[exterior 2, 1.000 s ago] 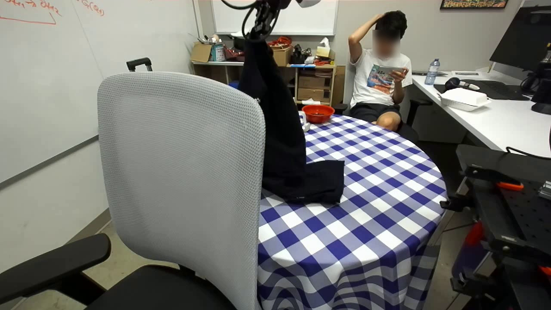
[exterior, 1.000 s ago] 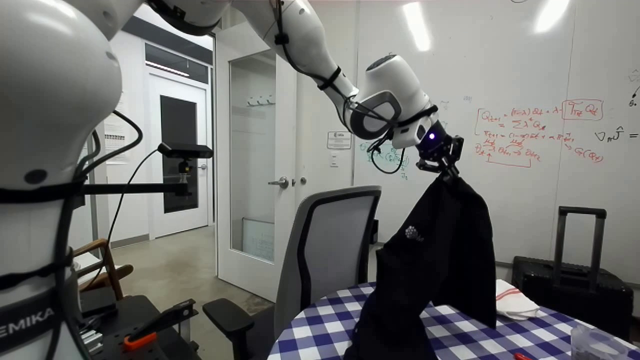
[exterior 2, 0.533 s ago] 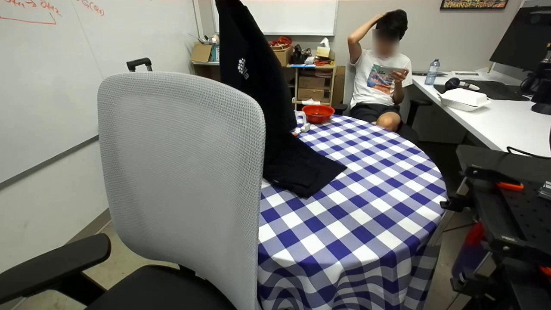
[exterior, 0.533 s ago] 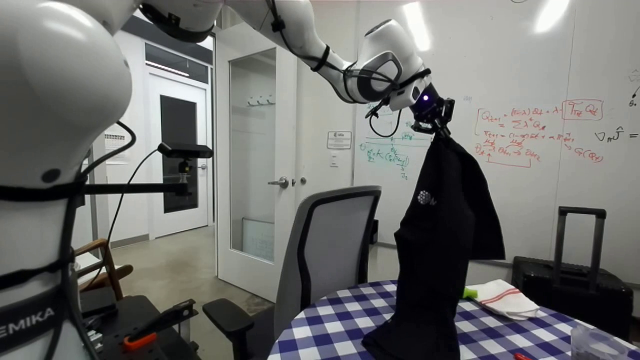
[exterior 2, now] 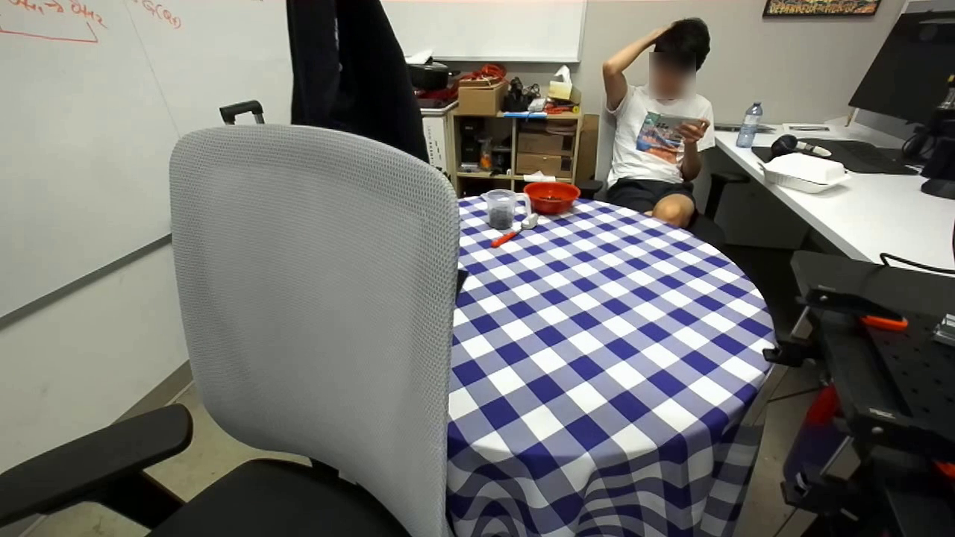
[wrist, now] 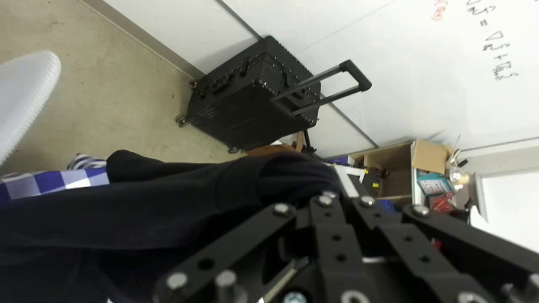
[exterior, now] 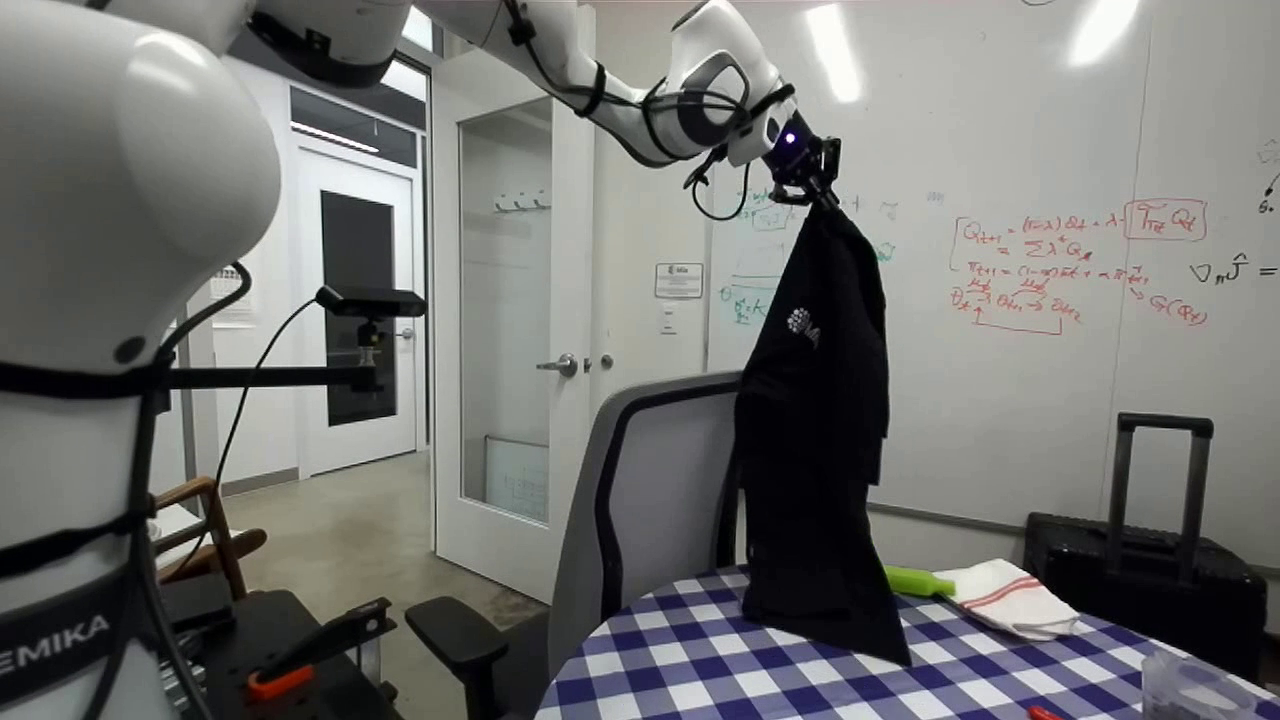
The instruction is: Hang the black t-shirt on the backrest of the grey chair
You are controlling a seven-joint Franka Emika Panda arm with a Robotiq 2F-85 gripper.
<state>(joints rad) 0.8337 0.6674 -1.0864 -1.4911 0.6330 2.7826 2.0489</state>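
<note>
The black t-shirt (exterior: 815, 430) with a small white print hangs in a long fold from my gripper (exterior: 824, 200). My gripper is shut on its top end, high above the backrest's top edge. In the wrist view the shirt (wrist: 177, 202) bunches at the gripper's fingertips (wrist: 339, 198). The grey chair's mesh backrest (exterior: 670, 480) is at the left edge there. In an exterior view the backrest (exterior 2: 313, 283) stands in front and hides most of the shirt (exterior 2: 358, 82); my gripper is out of that frame. The hem hangs at the table; whether it touches, I cannot tell.
The round table has a blue-white checkered cloth (exterior 2: 582, 373). On it are a green item (exterior: 918, 582), a white towel (exterior: 1010, 600), a clear cup (exterior 2: 501, 210) and a red bowl (exterior 2: 550, 197). A black suitcase (exterior: 1150, 580) stands by the whiteboard. A person (exterior 2: 664, 142) sits behind the table.
My gripper has risen and then moved toward the chair, carrying the shirt. The shirt's lower part has lifted from the table and straightened. The table's cup and green item are uncovered.
</note>
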